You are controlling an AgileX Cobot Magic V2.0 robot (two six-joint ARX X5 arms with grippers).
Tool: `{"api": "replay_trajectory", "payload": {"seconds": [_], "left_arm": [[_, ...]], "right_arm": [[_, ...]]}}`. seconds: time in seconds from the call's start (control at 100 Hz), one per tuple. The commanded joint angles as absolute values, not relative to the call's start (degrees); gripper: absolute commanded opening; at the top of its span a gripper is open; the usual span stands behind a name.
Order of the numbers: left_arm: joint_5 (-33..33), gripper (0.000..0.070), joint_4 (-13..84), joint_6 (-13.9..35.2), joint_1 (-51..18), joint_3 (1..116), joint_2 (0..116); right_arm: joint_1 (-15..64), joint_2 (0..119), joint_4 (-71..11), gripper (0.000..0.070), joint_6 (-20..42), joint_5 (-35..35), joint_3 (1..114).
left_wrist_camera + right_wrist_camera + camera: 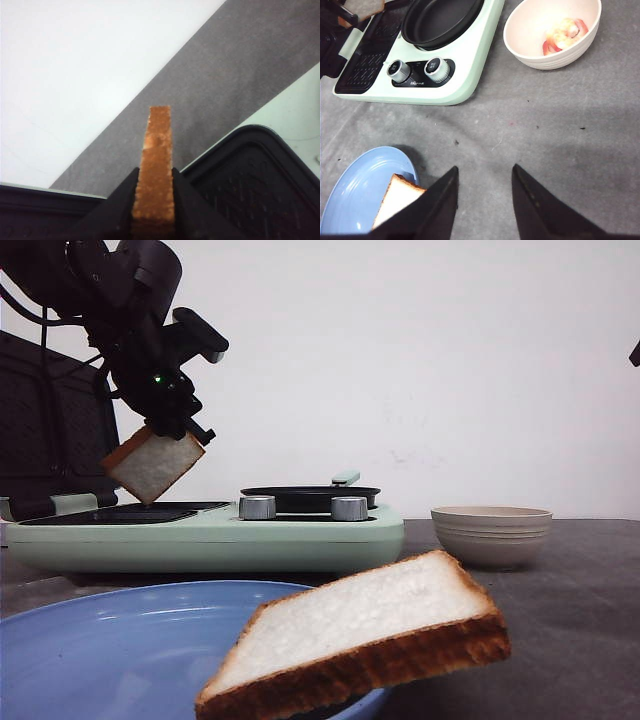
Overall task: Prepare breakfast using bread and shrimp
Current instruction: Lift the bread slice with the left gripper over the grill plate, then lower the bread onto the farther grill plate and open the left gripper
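One slice of bread [152, 464] hangs tilted above the black griddle plate [120, 513], and my left gripper [178, 428] is shut on its upper corner. In the left wrist view the slice's brown crust edge [157, 150] sits pinched between the fingers of the left gripper [155, 172]. A second bread slice [370, 630] leans on the blue plate [90, 640] near the camera; the right wrist view also shows this slice [395, 200]. The orange-pink shrimp [562, 35] lies in the beige bowl [520, 45]. My right gripper [485, 172] is open over bare grey table beside the plate.
The mint-green cooker [210, 540] carries a round black pan [310, 495] and two silver knobs [419, 71] on its front. The beige bowl [490, 535] stands to the cooker's right. The cooker's raised dark lid [50, 420] is behind at left.
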State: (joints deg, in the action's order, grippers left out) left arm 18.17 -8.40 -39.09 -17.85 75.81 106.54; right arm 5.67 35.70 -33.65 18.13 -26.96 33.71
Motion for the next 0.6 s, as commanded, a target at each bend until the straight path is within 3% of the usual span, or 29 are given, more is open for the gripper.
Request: {"api": "replay_trajectory", "payload": {"seconds": [0.0, 0.59], "left_arm": [[18.46, 0.0, -8.38, -39.64, -17.67, 77.32, 107.83], [16.6, 0.0, -4.32, -39.59, -17.39, 77.32, 107.83]], "right_arm": [[5.85, 35.83, -33.26, 0.0205, 17.28, -26.98, 34.63], [5.85, 35.83, -33.69, 0.0205, 15.84, -26.96, 34.63]]}}
